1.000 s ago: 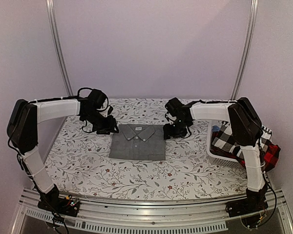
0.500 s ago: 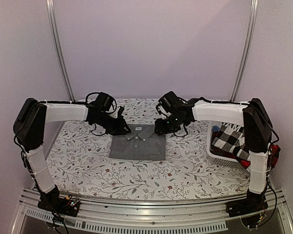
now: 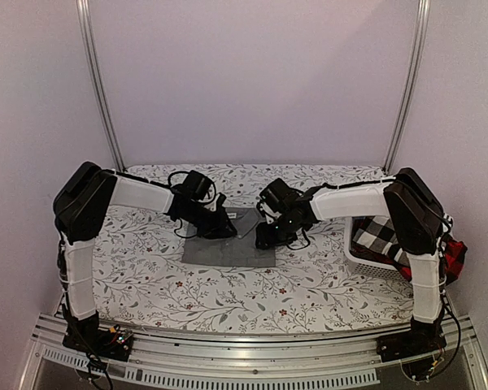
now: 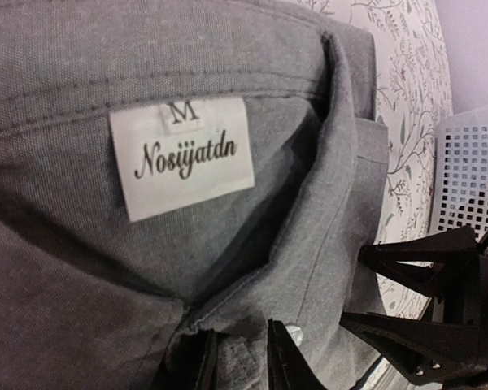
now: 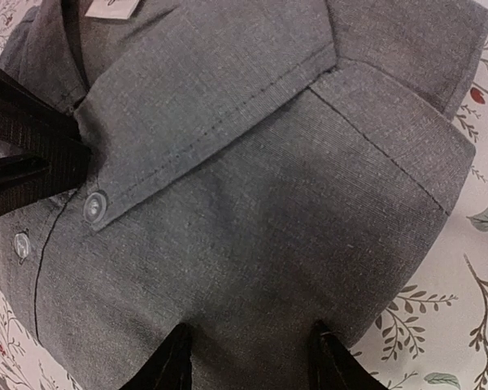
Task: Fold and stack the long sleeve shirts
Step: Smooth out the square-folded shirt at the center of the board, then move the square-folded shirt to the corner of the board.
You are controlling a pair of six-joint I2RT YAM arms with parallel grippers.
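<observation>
You had one grey shirt (image 3: 228, 250) folded into a flat rectangle on the table (image 3: 146, 272), right under both sets of fingers. Its cloth was a fine, matte weave, with darker stitching running along the edges of the pointed collar (image 5: 211, 89).

Your left fingers (image 4: 281, 366) stood narrow, pinched on a raised ridge of that grey cloth at the front opening, just below the collar. Ahead of them, inside the neck, sat one white rectangular label (image 4: 181, 158) printed with an M and a cursive brand name.

Your right fingers (image 5: 172, 361) stood apart and open, tips down at the shirt's smooth front, with a broad flat span of cloth between them. I could not tell how firmly they pressed on it. The shirt's folded edge ran just outside one tip, and bare table lay beyond it. Off to the other side, two small round buttons (image 5: 94, 205) showed on the placket. The nearer one lay just beside the black tips of the left fingers.

Well apart from the right fingers, out past that arm, stood one white plastic basket (image 3: 370, 262) with lattice walls. It held two more shirts, both soft and crumpled. One black-and-white shirt (image 3: 382, 231) with large checks was heaped inside, and one red-and-black shirt (image 3: 454, 258) hung over the far rim.

The table was covered in a pale print of thin leafy sprigs dotted with small red flowers.
</observation>
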